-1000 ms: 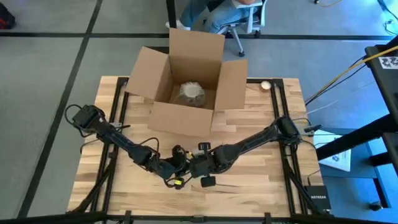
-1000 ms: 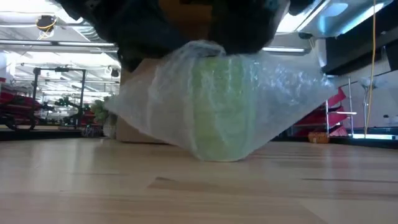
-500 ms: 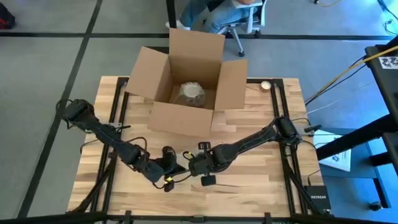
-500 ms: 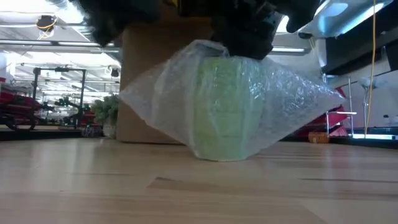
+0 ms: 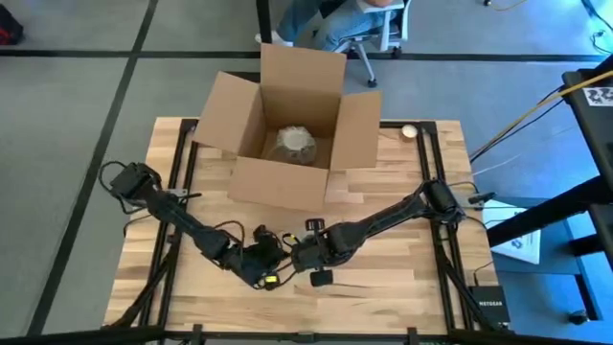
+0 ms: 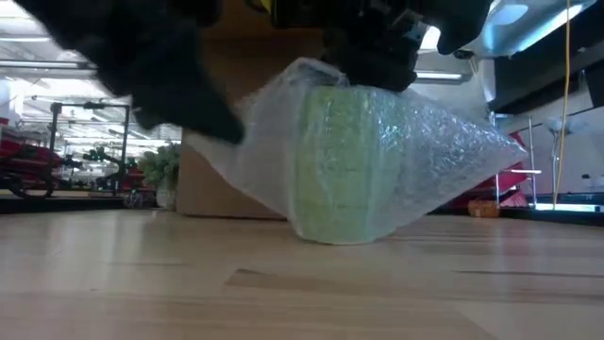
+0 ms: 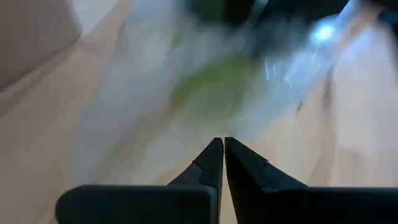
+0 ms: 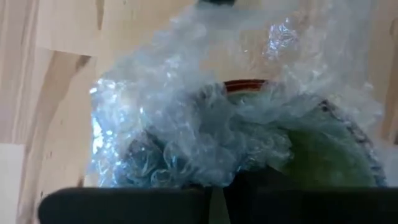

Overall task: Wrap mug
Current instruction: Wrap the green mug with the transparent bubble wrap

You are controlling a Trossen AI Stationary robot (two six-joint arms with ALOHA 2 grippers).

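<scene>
The green mug (image 6: 344,165) stands upright on the table, near its front, with a clear bubble-wrap sheet (image 6: 444,151) draped over it; the sheet's ends stick out to both sides. My right gripper (image 6: 373,57) sits on top of the mug, shut on bunched wrap (image 8: 205,149). The mug's rim (image 8: 249,83) shows under the sheet. My left gripper (image 7: 222,144) is shut with nothing between its fingers; it hangs blurred at the sheet's left end (image 6: 222,142). In the high view both grippers (image 5: 261,264) (image 5: 292,254) meet over the mug and hide it. My right gripper holds a bunched fold of the bubble wrap (image 8: 208,165) over the mug's top, coming from above and from the table's right. The bunch hides the fingertips. The mug stays standing on the table under the hold. My left gripper: I cannot tell whether it touches the sheet.
An open brown cardboard box (image 5: 287,134) stands at the table's far middle, with a wrapped bundle (image 5: 295,144) inside; it shows behind the mug (image 6: 203,189). A small round thing (image 5: 410,131) lies at the far right. Bare wood lies in front of the mug.
My left gripper first drew back from the mug toward the table's left edge, then came back toward the sheet's left end. The mug and my right gripper have stayed in place. The sheet's left end has drawn in a little.
</scene>
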